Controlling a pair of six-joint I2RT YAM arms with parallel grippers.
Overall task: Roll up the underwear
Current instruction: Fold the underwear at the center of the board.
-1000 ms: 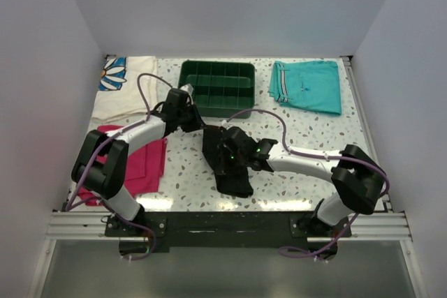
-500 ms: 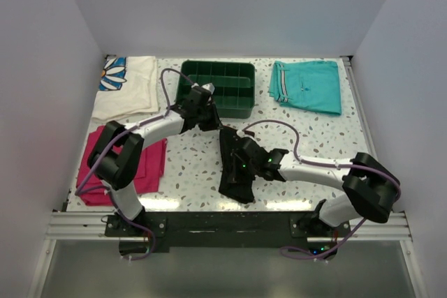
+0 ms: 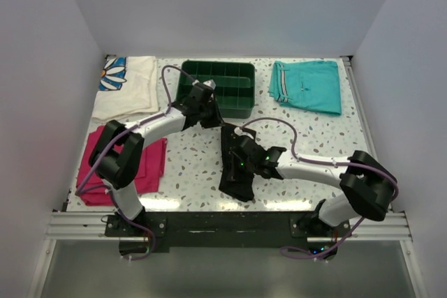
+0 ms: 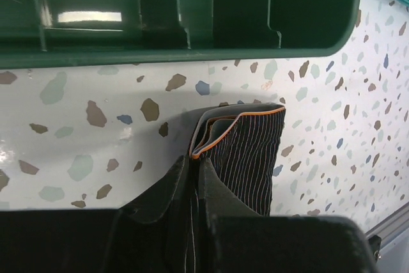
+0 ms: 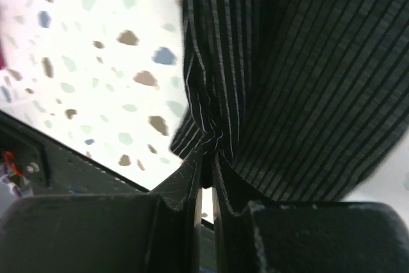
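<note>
Bright, even light falls from overhead on my table; glare streaks the green tray. At my right wrist the underwear seems slightly blurred, background blown white.

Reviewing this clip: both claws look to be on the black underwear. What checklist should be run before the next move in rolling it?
1. Left claw shut on the underwear near its orange-edged hem: ok.
2. Right claw shut on bunched striped fabric: ok.
3. Underwear folded into a narrow strip: ok.
4. Roll started: not ok; the strip is unrolled.
5. Hem end apart from the green tray: ok.
6. Strip lying flat on the table under the arms: not ok.
</note>
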